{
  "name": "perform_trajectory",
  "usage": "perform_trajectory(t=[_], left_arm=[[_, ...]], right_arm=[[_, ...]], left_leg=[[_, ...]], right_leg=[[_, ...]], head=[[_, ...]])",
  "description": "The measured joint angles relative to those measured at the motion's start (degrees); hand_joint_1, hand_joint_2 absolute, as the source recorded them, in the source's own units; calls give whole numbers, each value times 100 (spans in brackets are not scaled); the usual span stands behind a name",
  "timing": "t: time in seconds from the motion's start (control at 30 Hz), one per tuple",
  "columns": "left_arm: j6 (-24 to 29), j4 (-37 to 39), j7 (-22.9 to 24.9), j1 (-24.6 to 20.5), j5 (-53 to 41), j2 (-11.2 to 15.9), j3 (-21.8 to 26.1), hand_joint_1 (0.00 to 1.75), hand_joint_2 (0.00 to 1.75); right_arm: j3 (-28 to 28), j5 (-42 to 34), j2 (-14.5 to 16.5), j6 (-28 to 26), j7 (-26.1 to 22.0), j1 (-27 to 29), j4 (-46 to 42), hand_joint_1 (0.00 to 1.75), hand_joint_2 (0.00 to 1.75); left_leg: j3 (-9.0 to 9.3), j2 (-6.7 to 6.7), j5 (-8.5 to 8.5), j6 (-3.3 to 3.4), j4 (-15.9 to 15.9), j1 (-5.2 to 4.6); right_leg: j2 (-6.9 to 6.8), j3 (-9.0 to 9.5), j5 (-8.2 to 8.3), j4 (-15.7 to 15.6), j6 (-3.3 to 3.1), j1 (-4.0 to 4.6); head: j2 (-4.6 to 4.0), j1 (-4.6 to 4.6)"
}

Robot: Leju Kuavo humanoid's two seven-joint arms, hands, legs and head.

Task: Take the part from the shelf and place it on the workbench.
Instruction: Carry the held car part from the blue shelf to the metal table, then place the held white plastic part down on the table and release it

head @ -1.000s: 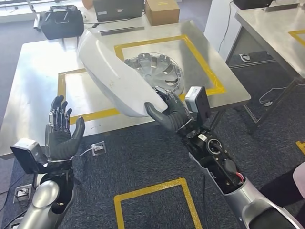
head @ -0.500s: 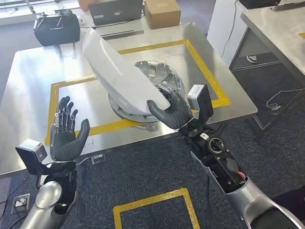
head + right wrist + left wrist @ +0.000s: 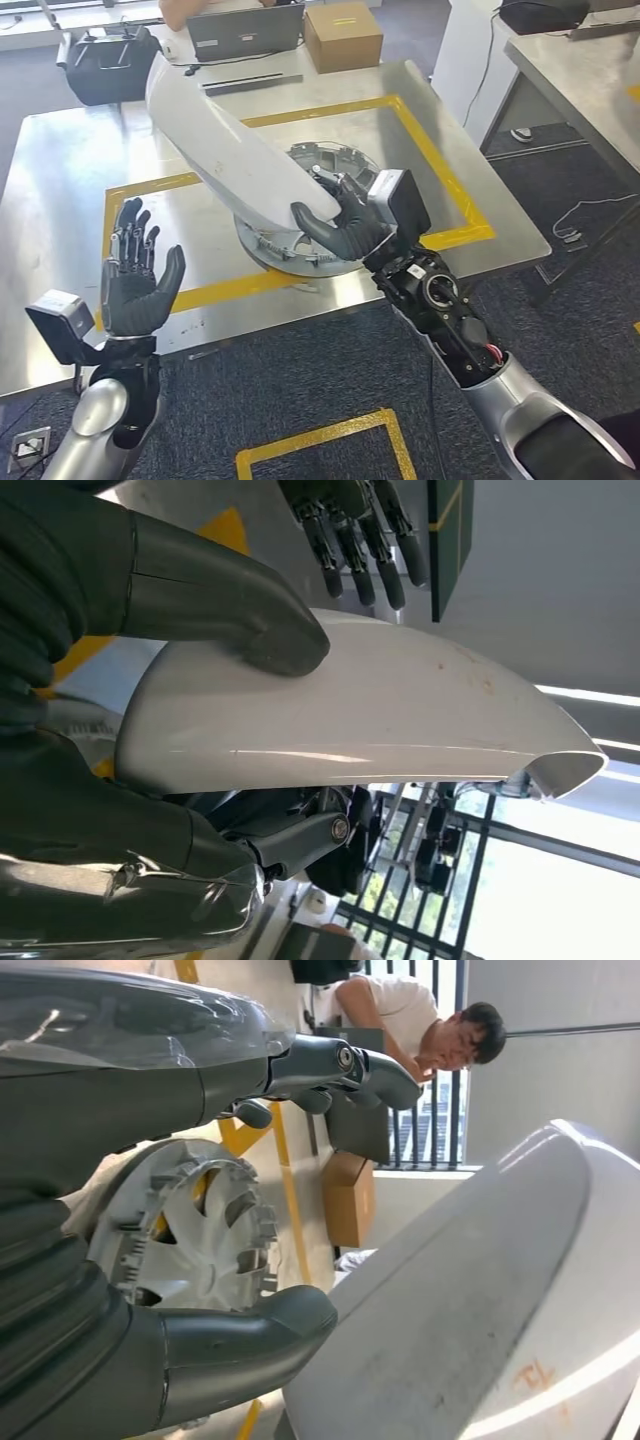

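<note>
Head view: the right hand point(image 3: 341, 222) clamped one end of the white curved panel point(image 3: 226, 150), holding it tilted above the wheel cover point(image 3: 332, 165) on the tabletop point(image 3: 60, 160), apparently for set-down. The left hand point(image 3: 136, 280) waited empty, fingers spread.

The white part point(image 3: 226, 150) hides much of the wheel cover point(image 3: 332, 165).

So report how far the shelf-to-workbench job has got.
Done: the long white curved plastic panel is off the shelf and over the steel workbench. In hand: the right hand grips its near end above the silver wheel cover; the left hand is open, holding nothing. Left: set the panel down and let go.
</note>
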Motion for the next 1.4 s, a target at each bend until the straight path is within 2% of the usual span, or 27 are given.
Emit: perform_trajectory(t=[0.07, 0.1, 0.13, 0.17, 0.2, 0.23, 0.27, 0.3, 0.43, 0.7, 0.83, 1.03, 1.4], left_arm=[[-24, 17, 1, -30, -2, -38, 0, 0, 175], [-32, 28, 2, -33, -2, -51, 0, 0, 175], [-34, 38, 3, -34, -2, -62, -1, 0, 175], [-34, 45, 4, -38, -4, -74, -1, 0, 175], [-34, 51, 5, -45, -8, -88, -1, 0, 175], [-34, 58, 5, -57, -13, -100, -1, 0, 175], [-35, 68, 7, -76, -17, -113, -1, 0, 175], [-37, 78, 5, -95, -24, -124, -2, 0, 175], [-41, 115, -4, -150, -39, -145, -2, 0, 175], [23, 185, -80, -259, -123, -180, -2, 0, 175], [222, 185, -76, -257, -213, -153, -2, 0, 175], [544, 104, 3, -61, -358, 80, 11, 0, 175], [638, -598, 356, 372, -459, 488, 230, 0, 175]], right_arm=[[18, 68, 4, 13, -38, -82, 131, 175, 175], [33, 99, 15, 25, -65, -109, 208, 175, 175], [51, 139, 28, 37, -96, -143, 288, 175, 175], [69, 176, 48, 46, -131, -197, 372, 175, 175], [86, 217, 68, 56, -172, -274, 468, 175, 175], [102, 265, 88, 68, -219, -364, 581, 175, 175], [117, 317, 119, 84, -272, -462, 706, 175, 175], [134, 371, 152, 103, -330, -558, 841, 175, 175], [198, 517, 335, 138, -565, -859, 1394, 175, 175], [290, 810, 687, 104, -972, -1490, 2638, 175, 175], [320, 927, 856, 68, -1170, -1830, 3290, 175, 175], [356, 1116, 992, 13, -1211, -2022, 3957, 175, 175], [398, 1442, 1052, -100, -1162, -2164, 4804, 175, 175]], left_leg=[[64, -1, -69, 25, 3, -5], [101, -5, -105, 24, 5, -5], [146, -12, -143, 20, 9, -5], [203, -23, -188, 11, 14, -5], [267, -34, -239, -4, 21, -4], [318, -42, -286, -23, 25, -11], [345, -48, -319, -46, 33, -16], [344, -51, -348, -68, 47, -25], [276, -40, -359, -77, 88, -52], [321, -27, -345, -93, -13, -50], [323, -28, -333, -119, -20, -50], [327, -32, -328, -127, -18, -51], [327, -43, -329, -126, -14, -56]], right_leg=[[-3, -498, -252, 841, 48, -9], [-4, -687, -253, 1077, 63, -15], [-6, -768, -131, 1080, 72, -22], [-8, -730, 113, 838, 71, -29], [-10, -606, 428, 413, 60, -34], [-7, -453, 672, 21, 44, -27], [-5, -316, 839, -297, 20, -13], [-3, -227, 896, -494, -6, -4], [31, -168, 783, -625, -13, 0], [36, -171, 748, -625, -92, 9], [29, -168, 754, -623, -114, 10], [15, -157, 758, -624, -119, 2], [3, -141, 759, -641, -117, -10]], head=[[0, 54], [0, 70], [0, 89], [0, 116], [0, 144], [-1, 164], [-1, 176], [-1, 188], [0, 150], [0, 18], [0, -3], [0, -11], [0, -10]])
